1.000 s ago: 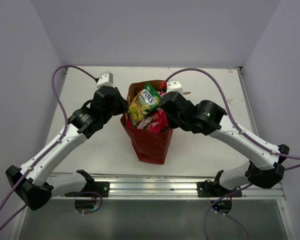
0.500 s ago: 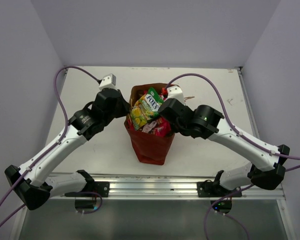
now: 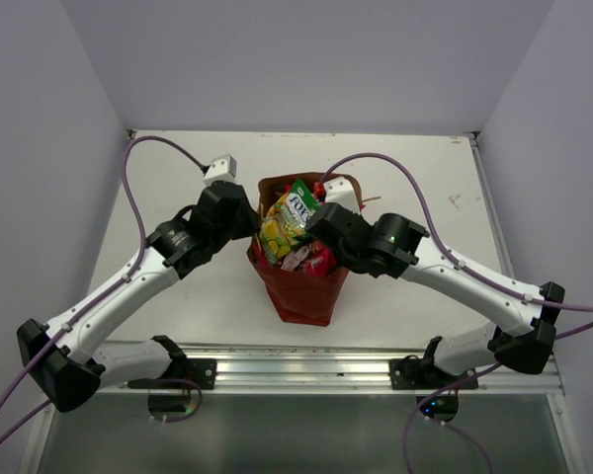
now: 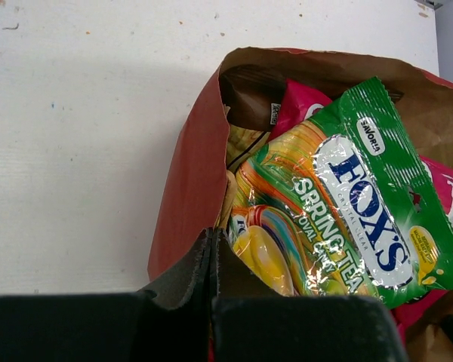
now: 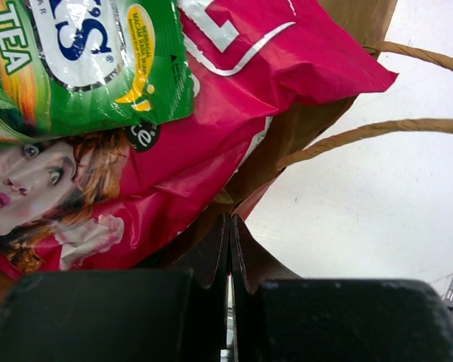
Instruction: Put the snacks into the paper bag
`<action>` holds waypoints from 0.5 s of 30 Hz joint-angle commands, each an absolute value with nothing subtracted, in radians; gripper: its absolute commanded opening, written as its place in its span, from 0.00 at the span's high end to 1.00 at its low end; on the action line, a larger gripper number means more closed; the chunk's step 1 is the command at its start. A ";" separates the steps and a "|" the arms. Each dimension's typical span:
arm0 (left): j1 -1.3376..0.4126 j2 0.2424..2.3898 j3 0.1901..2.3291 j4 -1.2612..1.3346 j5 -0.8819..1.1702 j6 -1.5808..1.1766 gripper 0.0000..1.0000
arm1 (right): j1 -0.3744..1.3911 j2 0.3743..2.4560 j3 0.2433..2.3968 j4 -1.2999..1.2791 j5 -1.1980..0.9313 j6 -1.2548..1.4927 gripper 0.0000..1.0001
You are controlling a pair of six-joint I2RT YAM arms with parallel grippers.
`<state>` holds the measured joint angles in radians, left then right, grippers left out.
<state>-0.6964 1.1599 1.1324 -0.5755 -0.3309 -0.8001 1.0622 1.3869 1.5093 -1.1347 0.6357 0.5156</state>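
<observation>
The reddish-brown paper bag (image 3: 301,291) stands upright on the table between my arms. The green-yellow packet (image 3: 289,219) sticks out of its mouth on top of the pink-red packet (image 3: 318,260). My left gripper (image 3: 254,225) is shut on the bag's left wall (image 4: 183,188), right beside the green-yellow packet (image 4: 340,204). My right gripper (image 3: 323,235) is shut on the bag's right wall (image 5: 302,136), beside the pink-red packet (image 5: 234,113). A dark brown packet (image 4: 249,98) and a tan one (image 4: 241,143) lie deeper in the bag. The dark green packet is hidden.
The bag's twisted handles (image 5: 377,132) hang out over the white table (image 3: 178,286) on the right. A metal rail (image 3: 306,367) runs along the near edge. Grey walls close in the left, right and back.
Both grippers have moved down a little, still holding the bag's rim. The bag's mouth is about as wide as before and the green-yellow packet sits a little lower.
</observation>
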 commanded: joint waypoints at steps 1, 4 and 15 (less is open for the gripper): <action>-0.703 1.131 1.135 -0.495 -0.348 -0.795 1.00 | 1.068 1.367 1.497 -1.095 0.681 0.529 1.00; -0.703 1.126 1.141 -0.497 -0.347 -0.792 1.00 | 1.068 1.358 1.500 -1.101 0.683 0.537 0.89; -0.718 1.098 1.230 -0.538 -0.432 -0.779 0.24 | 1.068 1.312 1.574 -1.176 0.755 0.589 0.48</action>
